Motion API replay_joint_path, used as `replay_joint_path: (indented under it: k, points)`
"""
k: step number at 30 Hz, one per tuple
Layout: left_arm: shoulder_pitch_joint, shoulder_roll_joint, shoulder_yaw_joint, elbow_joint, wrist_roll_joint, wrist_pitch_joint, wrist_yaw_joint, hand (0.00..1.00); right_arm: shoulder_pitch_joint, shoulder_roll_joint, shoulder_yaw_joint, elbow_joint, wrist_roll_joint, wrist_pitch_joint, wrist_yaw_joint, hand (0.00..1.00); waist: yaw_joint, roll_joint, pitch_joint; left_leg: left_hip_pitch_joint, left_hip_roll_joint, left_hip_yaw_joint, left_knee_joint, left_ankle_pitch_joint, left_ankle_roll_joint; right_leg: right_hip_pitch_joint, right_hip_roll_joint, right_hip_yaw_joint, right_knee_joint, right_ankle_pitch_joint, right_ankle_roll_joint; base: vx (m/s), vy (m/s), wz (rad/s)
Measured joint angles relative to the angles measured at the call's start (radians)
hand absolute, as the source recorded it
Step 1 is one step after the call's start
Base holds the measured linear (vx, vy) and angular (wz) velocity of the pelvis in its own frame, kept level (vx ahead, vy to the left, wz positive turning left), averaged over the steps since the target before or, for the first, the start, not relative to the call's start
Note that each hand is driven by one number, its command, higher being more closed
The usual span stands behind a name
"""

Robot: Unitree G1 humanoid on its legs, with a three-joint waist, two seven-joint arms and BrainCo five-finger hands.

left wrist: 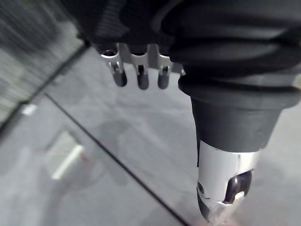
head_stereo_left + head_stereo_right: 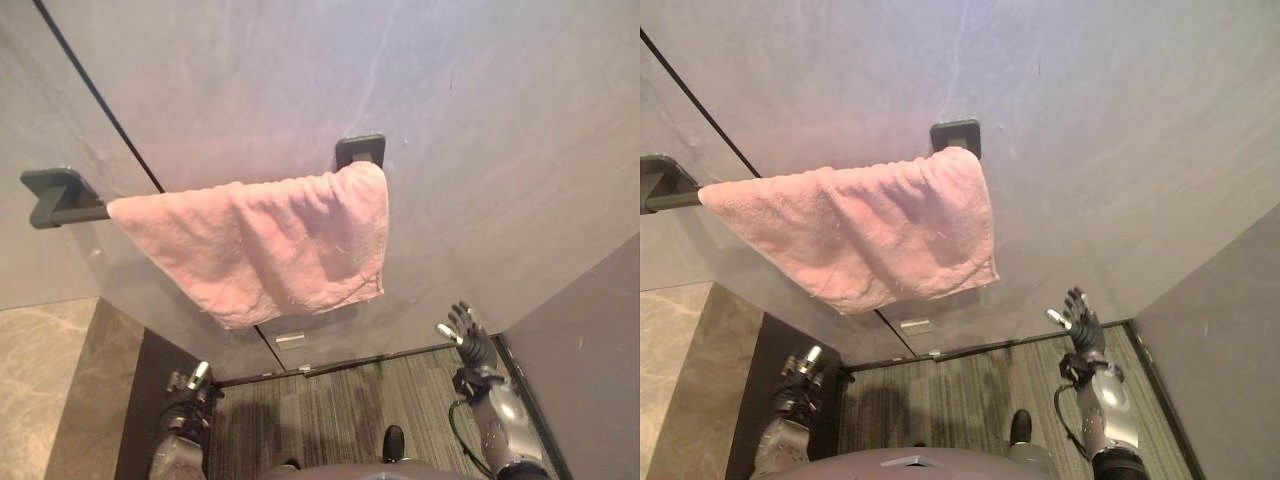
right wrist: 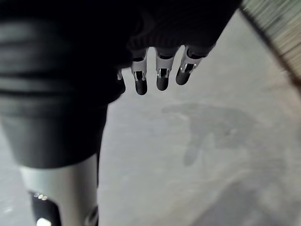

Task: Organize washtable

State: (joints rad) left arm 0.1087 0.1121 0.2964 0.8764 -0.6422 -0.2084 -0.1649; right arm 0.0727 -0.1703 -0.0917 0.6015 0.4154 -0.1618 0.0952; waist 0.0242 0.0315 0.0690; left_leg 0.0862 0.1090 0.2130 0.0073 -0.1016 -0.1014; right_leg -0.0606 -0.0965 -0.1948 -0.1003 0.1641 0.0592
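- Pink terry towel (image 2: 255, 245), left eye view: draped over a dark bar (image 2: 70, 210) on a grey wall (image 2: 480, 120). It is bunched toward the right bracket (image 2: 360, 150). The lower edge slants, with one corner hanging lowest near the middle. The bar's left end is bare.
- Same view, hands: the left hand (image 2: 190, 385) is low at the lower left. The right hand (image 2: 468, 335) is low at the lower right, fingers straight and spread. Both are well below the towel and touch nothing, with striped floor (image 2: 330, 400) under them.
- Right eye view: same layout. The towel's face is creased in soft diagonal folds and the nap is thick. It is judged limp and likely to slide along the bar under a one-sided pull.
- Left wrist view: fingers (image 1: 141, 77) hang in a loose row with the thumb (image 1: 221, 188) set apart. Nothing is held. Beyond them is wall with a dark seam (image 1: 117, 160).
- Right wrist view: fingers (image 3: 162, 77) are relaxed in a row, slightly apart, and empty. Bare wall lies beyond.
- Step in hand, judged: reach up and straighten the towel.
- Method advised:
  - Raise both hands to the bar.
  - Pinch the top fold at each end.
  - Draw the left part toward the bare end while the right hand steadies the cloth by the bracket.
  - Pull evenly so neither side slips off.
  - Finish by levelling the lower edge.
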Motion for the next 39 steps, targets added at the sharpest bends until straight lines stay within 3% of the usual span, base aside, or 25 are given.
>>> replay_joint_path:
  k: [5, 9, 18, 26, 28, 30, 32, 34, 35, 36, 37, 39]
  points:
    - [-0.004, -0.039, -0.024, 0.18, 0.15, 0.031, 0.032, 0.0, -0.003, 0.023, -0.092, 0.307, -0.094, 0.022, -0.035, 0.0, -0.015, 0.01, 0.021, 0.033, 0.0, -0.001, -0.003, -0.006, 0.0, 0.032, 0.0, -0.002, 0.0, -0.009, 0.006, 0.0, 0.0, 0.0]
    - [-0.001, -0.066, -0.006, 0.283, 0.251, 0.083, 0.094, 0.0, 0.004, 0.025, -0.248, 0.524, -0.184, 0.085, -0.083, 0.0, -0.019, 0.015, 0.024, 0.042, 0.001, 0.001, -0.005, -0.009, 0.0, 0.039, 0.0, -0.002, 0.0, -0.013, 0.006, 0.0, 0.0, 0.0]
    - [0.006, -0.091, 0.097, 0.302, 0.346, 0.111, 0.157, 0.0, 0.026, 0.05, -0.431, 0.576, -0.24, 0.109, -0.15, 0.0, -0.037, 0.022, 0.026, 0.066, 0.005, 0.025, -0.003, -0.03, -0.005, 0.061, 0.004, 0.015, 0.0, -0.022, 0.007, 0.0, 0.007, -0.07]
    - [0.005, -0.123, 0.137, 0.274, 0.415, 0.113, 0.179, 0.0, -0.006, 0.08, -0.406, 0.541, -0.238, 0.108, -0.168, 0.0, -0.042, 0.049, 0.057, 0.054, 0.043, 0.041, 0.019, -0.021, -0.031, 0.048, 0.034, 0.017, 0.027, -0.052, -0.017, 0.03, -0.038, 0.0]
    - [0.006, -0.128, 0.137, 0.209, 0.408, 0.113, 0.191, 0.0, -0.032, 0.089, -0.346, 0.479, -0.239, 0.105, -0.174, 0.0, -0.034, 0.027, 0.096, -0.03, 0.051, 0.041, 0.159, -0.002, -0.059, -0.033, 0.014, 0.017, 0.172, -0.121, -0.031, -0.06, -0.111, 0.14]
    - [0.006, -0.14, 0.135, 0.178, 0.373, 0.106, 0.198, 0.0, -0.057, 0.092, -0.325, 0.453, -0.242, 0.106, -0.174, 0.0, -0.017, 0.016, 0.114, -0.1, 0.054, 0.041, 0.266, 0.026, -0.063, -0.086, -0.012, 0.01, 0.293, -0.178, -0.045, -0.14, -0.182, 0.28]
    - [0.005, -0.147, 0.135, 0.182, 0.347, 0.095, 0.203, 0.0, -0.084, 0.09, -0.307, 0.448, -0.252, 0.108, -0.174, 0.0, -0.019, 0.016, 0.12, -0.117, 0.063, 0.075, 0.278, 0.06, -0.054, -0.096, -0.036, -0.03, 0.344, -0.228, -0.069, -0.07, -0.144, 0.55]
    - [-0.003, -0.152, 0.139, 0.18, 0.335, 0.097, 0.206, 0.0, -0.091, 0.1, -0.315, 0.417, -0.28, 0.108, -0.174, 0.0, -0.017, 0.026, 0.123, -0.151, 0.125, 0.17, 0.569, -0.024, 0.001, -0.099, -0.046, -0.086, 0.374, -0.258, -0.115, 0.16, -0.014, 0.58]
    - [-0.002, -0.161, 0.14, 0.182, 0.336, 0.096, 0.204, 0.0, -0.095, 0.092, -0.326, 0.407, -0.281, 0.108, -0.174, 0.0, -0.013, 0.043, 0.12, -0.153, 0.17, 0.224, 0.809, -0.05, 0.01, -0.091, -0.037, -0.109, 0.385, -0.269, -0.129, 0.05, -0.081, 0.37]
    - [-0.001, -0.162, 0.145, 0.185, 0.336, 0.097, 0.204, 0.0, -0.098, 0.092, -0.338, 0.405, -0.281, 0.108, -0.174, 0.0, -0.015, 0.045, 0.119, -0.138, 0.179, 0.244, 0.897, -0.05, 0.01, -0.084, -0.035, -0.121, 0.383, -0.271, -0.132, -0.06, -0.14, 0.64]
    - [-0.001, -0.173, 0.177, 0.194, 0.348, 0.107, 0.193, 0.0, -0.086, 0.093, -0.361, 0.387, -0.279, 0.108, -0.175, 0.0, -0.03, 0.057, 0.11, -0.08, 0.18, 0.272, 1.009, -0.042, -0.002, -0.065, -0.024, -0.155, 0.359, -0.269, -0.137, -0.02, -0.093, 0.85]
    - [-0.001, -0.185, 0.209, 0.233, 0.357, 0.126, 0.185, 0.0, -0.081, 0.09, -0.439, 0.392, -0.277, 0.109, -0.178, 0.0, -0.051, 0.089, 0.081, -0.013, 0.157, 0.261, 0.972, 0.021, -0.086, -0.061, -0.001, -0.208, 0.335, -0.262, -0.147, 0.0, -0.016, 0.98]
